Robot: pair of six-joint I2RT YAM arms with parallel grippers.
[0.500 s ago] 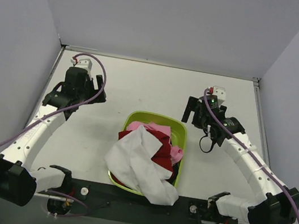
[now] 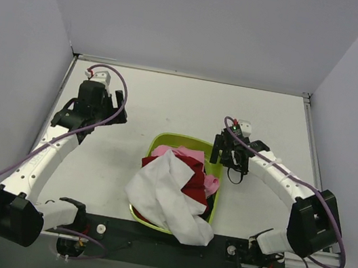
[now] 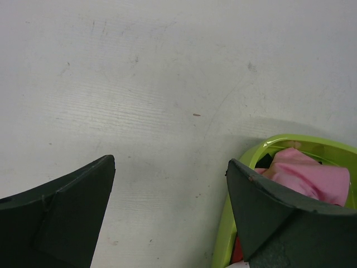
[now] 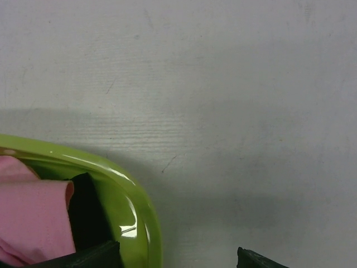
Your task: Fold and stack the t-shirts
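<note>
The t-shirts lie heaped in a lime-green basin (image 2: pixel 185 140) at the table's near middle. A large white one (image 2: pixel 167 197) drapes over the basin's front rim, on top of a dark red one (image 2: pixel 194 176) and a pink one (image 2: pixel 168 151). My right gripper (image 2: pixel 226 157) hangs open at the basin's back right corner. In the right wrist view this gripper (image 4: pixel 177 254) straddles the basin's rim (image 4: pixel 134 190), with pink cloth (image 4: pixel 33 206) inside to its left. My left gripper (image 2: pixel 94 114) is open over bare table, left of the basin. Nothing lies between its jaws (image 3: pixel 170 167); basin rim (image 3: pixel 290 139) and pink shirt (image 3: pixel 304 173) show at lower right.
Grey walls close the table in at the left, back and right. A raised edge runs along the table's sides. Both arm bases stand on a dark strip at the near edge, just in front of the basin.
My right arm has swung left and nearer, bringing its gripper from the back right down to the basin's back right corner. The left arm and the shirts have not moved.
</note>
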